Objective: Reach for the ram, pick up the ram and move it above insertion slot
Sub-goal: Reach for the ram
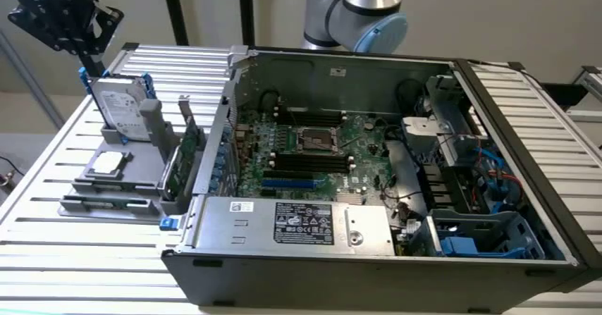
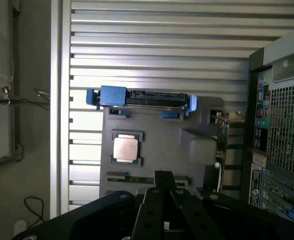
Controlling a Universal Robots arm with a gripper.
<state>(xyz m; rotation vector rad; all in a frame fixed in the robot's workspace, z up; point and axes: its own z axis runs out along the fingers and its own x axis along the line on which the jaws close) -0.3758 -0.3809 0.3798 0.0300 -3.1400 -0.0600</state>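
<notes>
Presently the jaws are hanging clenched and empty above the grey fixture (image 1: 83,187), while the ram (image 1: 106,203) is lying in its front slot, at their six o'clock in the exterior view, long axis running nine-to-three.

A: What's on the slatted aluminium table (image 1: 56,244)?
B: An open dark grey computer case (image 1: 376,283), green motherboard (image 1: 362,135) exposed. At the exterior view's left, a grey plastic holder (image 1: 139,177) carries an upright silver hard drive (image 1: 123,107), a square silver processor chip (image 1: 106,162) and a green expansion card (image 1: 179,161).
</notes>
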